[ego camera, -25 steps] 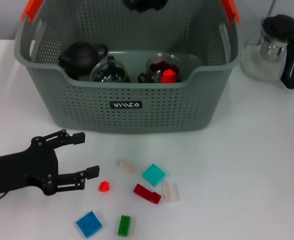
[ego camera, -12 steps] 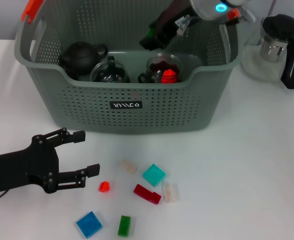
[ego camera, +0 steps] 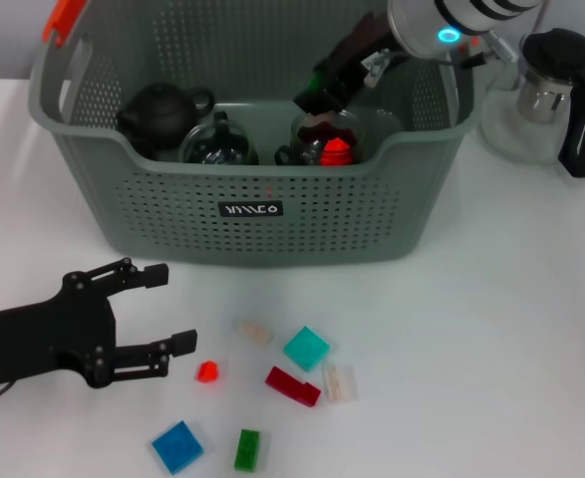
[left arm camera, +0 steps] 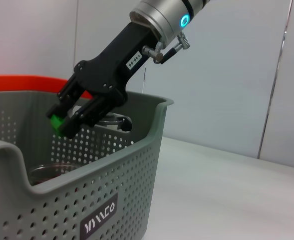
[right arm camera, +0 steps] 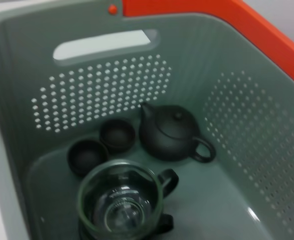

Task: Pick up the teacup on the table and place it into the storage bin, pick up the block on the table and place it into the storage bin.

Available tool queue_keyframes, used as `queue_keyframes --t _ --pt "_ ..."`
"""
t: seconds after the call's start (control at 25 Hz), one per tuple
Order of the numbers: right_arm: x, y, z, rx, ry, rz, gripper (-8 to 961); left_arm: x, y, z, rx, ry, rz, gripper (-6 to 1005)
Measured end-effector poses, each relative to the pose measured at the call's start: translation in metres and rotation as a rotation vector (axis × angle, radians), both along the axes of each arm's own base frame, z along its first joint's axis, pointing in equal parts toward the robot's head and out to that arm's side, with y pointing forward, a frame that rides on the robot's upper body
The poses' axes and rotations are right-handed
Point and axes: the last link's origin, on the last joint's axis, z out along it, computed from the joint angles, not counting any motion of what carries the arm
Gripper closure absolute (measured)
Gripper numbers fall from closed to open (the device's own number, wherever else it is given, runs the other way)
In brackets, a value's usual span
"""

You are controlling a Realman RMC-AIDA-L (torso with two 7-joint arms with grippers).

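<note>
White tabletop lies before you, with the storage bin [ego camera: 262, 214] at the back. Your right gripper [ego camera: 312, 98] reaches down inside the bin, clenched on a small green block [left arm camera: 56, 123]. Your left gripper [ego camera: 157, 311] rests low over the table with its fingers spread apart, beside a red block [ego camera: 207, 371] among other scattered blocks. Two dark teacups [right arm camera: 101, 145] sit inside the bin near a black teapot [right arm camera: 172, 134].

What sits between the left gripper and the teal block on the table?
In the head view, a small red block lies just off the left gripper, with a pale block farther on before the teal block.
</note>
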Motion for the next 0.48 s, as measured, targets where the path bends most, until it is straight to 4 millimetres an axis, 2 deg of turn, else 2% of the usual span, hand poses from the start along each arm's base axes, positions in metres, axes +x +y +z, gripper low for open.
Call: queue_keyframes --t 0.2,0.48 --pt "0.000 0.002 0.002 0.020 -0.011 -0.002 488 -0.001 -0.002 0.000 -0.001 0.000 0.006 121" --pt "-0.015 -0.001 0.021 0.057 0.037 0.041 269 -0.001 -0.003 -0.001 -0.003 -0.004 0.007 122"
